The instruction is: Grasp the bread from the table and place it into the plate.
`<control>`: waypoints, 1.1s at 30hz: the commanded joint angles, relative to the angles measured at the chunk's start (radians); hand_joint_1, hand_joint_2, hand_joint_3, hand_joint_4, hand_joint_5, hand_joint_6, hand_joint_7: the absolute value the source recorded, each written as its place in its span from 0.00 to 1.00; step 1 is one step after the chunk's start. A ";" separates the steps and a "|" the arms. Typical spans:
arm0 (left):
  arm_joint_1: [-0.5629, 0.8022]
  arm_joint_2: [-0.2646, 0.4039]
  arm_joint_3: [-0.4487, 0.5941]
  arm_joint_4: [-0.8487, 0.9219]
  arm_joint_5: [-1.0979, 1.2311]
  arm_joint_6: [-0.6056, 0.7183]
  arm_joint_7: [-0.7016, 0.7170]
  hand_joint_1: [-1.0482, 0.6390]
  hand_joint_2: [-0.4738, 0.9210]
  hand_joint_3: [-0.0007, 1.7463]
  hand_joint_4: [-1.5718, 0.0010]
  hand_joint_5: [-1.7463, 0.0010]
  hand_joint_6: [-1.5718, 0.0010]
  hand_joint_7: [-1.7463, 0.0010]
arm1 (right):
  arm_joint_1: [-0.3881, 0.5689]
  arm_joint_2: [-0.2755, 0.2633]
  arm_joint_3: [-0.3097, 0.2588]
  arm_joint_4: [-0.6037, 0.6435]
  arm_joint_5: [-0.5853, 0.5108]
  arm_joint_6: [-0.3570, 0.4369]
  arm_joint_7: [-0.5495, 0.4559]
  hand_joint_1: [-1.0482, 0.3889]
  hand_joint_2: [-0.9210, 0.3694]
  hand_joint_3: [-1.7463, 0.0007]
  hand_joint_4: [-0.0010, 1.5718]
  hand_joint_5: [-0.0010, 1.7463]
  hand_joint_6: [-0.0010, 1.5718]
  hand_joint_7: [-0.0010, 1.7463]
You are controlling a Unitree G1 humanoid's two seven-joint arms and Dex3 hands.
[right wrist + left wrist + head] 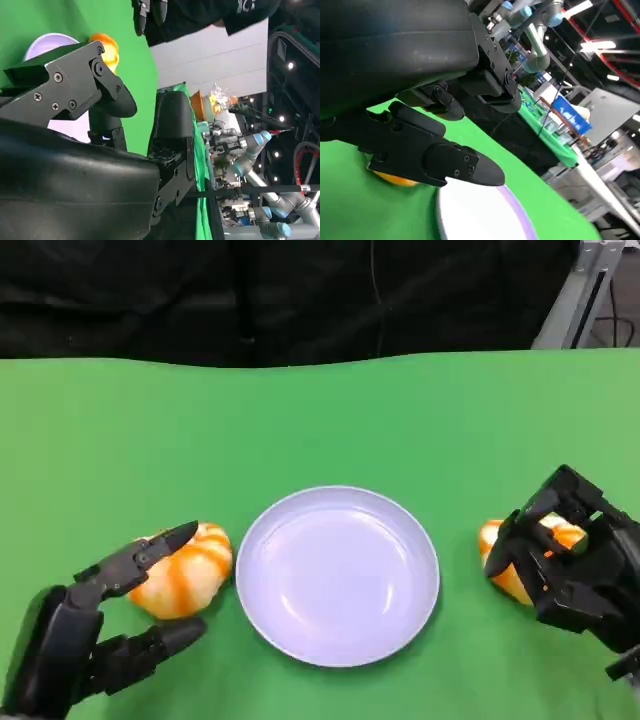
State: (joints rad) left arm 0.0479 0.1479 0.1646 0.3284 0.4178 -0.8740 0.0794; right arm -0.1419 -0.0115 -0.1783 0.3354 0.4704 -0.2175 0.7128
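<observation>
An empty lavender plate [338, 575] sits in the middle of the green table. Left of it lies an orange-and-white striped bread [190, 572]. My left hand [105, 625] straddles it with fingers apart: one finger reaches over its top, the thumb lies low in front. A second bread [497, 552] lies right of the plate, partly hidden by my right hand [575, 565], whose fingers arch over it. In the left wrist view, bread [395, 179] shows under my fingers [435, 160] beside the plate [480, 212]. The right wrist view shows the plate [47, 44] and a bread [107, 50] beyond my fingers [75, 85].
The green cloth [320, 430] stretches bare behind the plate to a dark backdrop. A metal frame [580, 295] stands at the far right corner. Other benches and robot arms show far off in the wrist views.
</observation>
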 commanded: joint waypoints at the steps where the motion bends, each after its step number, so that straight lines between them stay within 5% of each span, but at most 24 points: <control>1: 0.017 0.045 -0.014 -0.033 0.077 0.028 0.075 0.19 1.00 0.08 0.66 1.00 0.65 1.00 | -0.006 -0.010 -0.006 0.005 0.004 -0.017 0.006 0.75 0.25 0.34 0.31 1.00 0.25 0.90; 13: 0.049 0.135 -0.098 -0.165 0.312 0.274 0.166 0.06 1.00 0.19 0.79 1.00 0.68 1.00 | 0.000 -0.003 0.003 -0.003 -0.002 -0.019 -0.001 0.75 0.25 0.34 0.32 1.00 0.27 0.88; 33: -0.126 0.214 -0.251 -0.020 0.283 0.427 0.166 0.11 1.00 0.20 0.78 0.99 0.71 1.00 | 0.008 -0.001 0.009 -0.024 0.005 -0.002 -0.012 0.74 0.26 0.35 0.31 1.00 0.27 0.87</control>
State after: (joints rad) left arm -0.0596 0.3402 -0.0769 0.2846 0.7200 -0.4535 0.2340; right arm -0.1407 -0.0036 -0.1620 0.3259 0.4614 -0.2219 0.7002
